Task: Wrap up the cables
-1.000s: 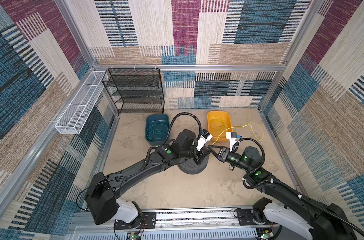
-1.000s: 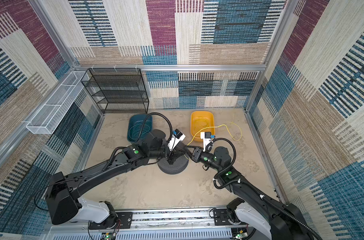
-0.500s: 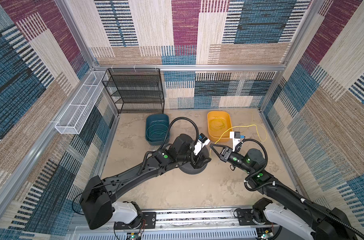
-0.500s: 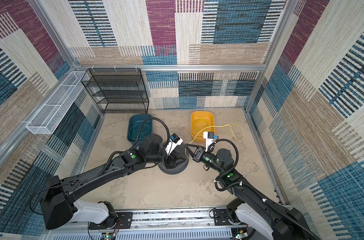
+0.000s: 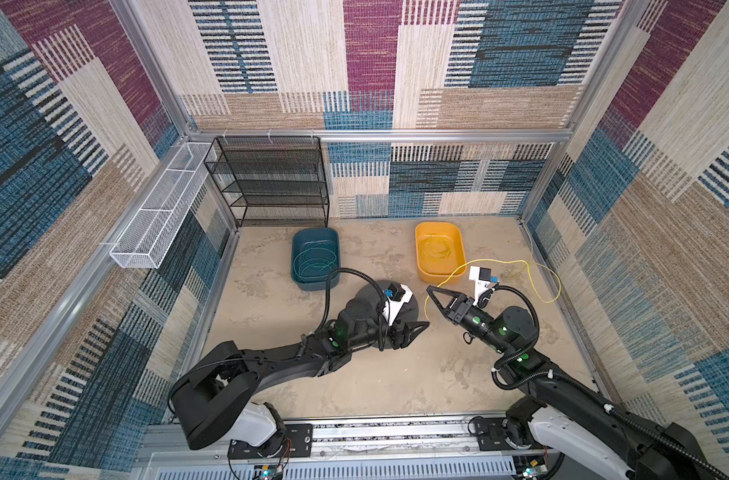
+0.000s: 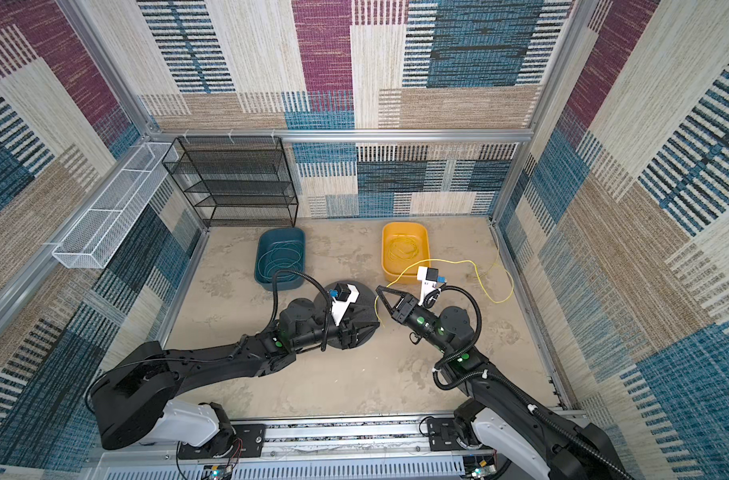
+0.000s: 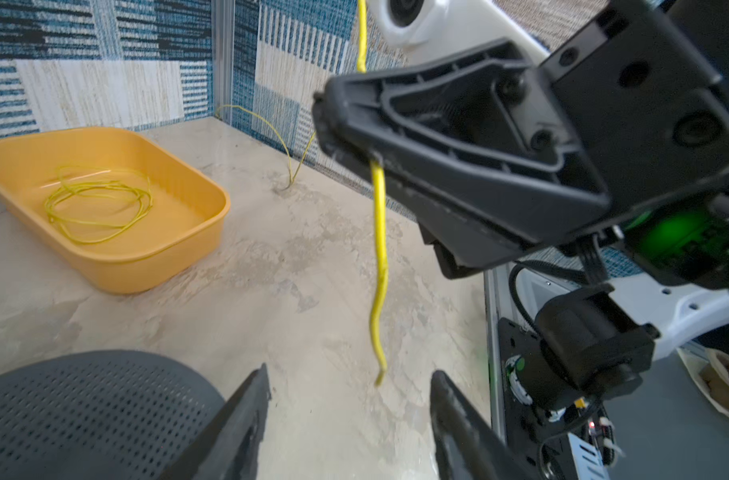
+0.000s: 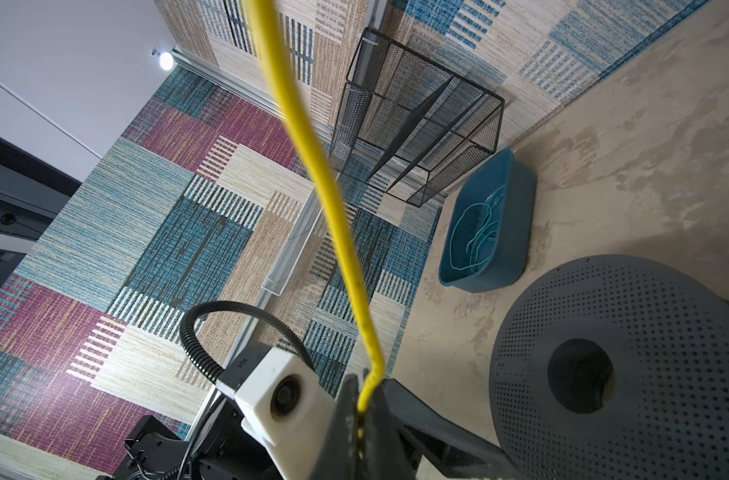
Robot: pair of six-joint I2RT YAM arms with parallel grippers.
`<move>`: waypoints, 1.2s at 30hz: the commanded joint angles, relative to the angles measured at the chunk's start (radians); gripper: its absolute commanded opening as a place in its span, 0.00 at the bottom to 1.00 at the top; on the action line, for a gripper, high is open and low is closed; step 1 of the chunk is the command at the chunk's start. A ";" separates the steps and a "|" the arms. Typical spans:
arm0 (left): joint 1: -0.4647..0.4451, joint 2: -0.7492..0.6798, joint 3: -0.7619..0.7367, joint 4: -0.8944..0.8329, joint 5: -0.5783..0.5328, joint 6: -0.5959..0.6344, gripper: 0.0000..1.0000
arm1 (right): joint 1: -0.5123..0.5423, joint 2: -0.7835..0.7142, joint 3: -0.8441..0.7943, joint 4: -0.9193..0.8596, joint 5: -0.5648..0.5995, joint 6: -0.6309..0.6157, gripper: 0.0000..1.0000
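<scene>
Yellow cable (image 7: 380,232) is pinched a little way from its end in the right gripper (image 5: 431,289), clamped tight on it just off the edge of the perforated disc (image 5: 369,293), on the side away from the left arm. Short free tail hangs from the fingertips toward the floor beside the disc. The rest of the cable arcs away from the disc, crosses the near corner of the yellow tub (image 5: 439,226) and drops in a loose loop on the floor well beyond the disc, by the side wall. Left gripper (image 7: 350,372) is spread wide, holding nothing, raised near the disc's rim, with the tail's end hanging just in front of the gap between its jaws; can't tell from the wrist view whether the tail is inside the gap. Risks, as I judge them: the tail is thin, limp and curled, so the left jaws could close on air or nudge it aside. The hold is at the very tips of the right gripper, so a tug from the long slack could slide the cable out. The slack could catch on the tub corner or the right wrist camera (image 5: 479,275) when pulled toward the disc. The two grippers are near each other at the disc's edge and could knock together. Second yellow cable (image 5: 435,251) lies coiled in the tub, farther from the disc.
</scene>
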 commanded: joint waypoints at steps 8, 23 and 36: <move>-0.021 0.106 0.020 0.234 0.026 -0.078 0.47 | 0.001 -0.037 -0.011 0.048 0.049 0.039 0.00; -0.045 0.152 0.014 0.267 0.042 -0.132 0.35 | 0.001 -0.072 -0.037 0.046 0.103 0.057 0.00; -0.045 0.083 0.056 -0.018 0.104 -0.104 0.00 | 0.000 -0.063 -0.015 0.014 0.119 -0.008 0.00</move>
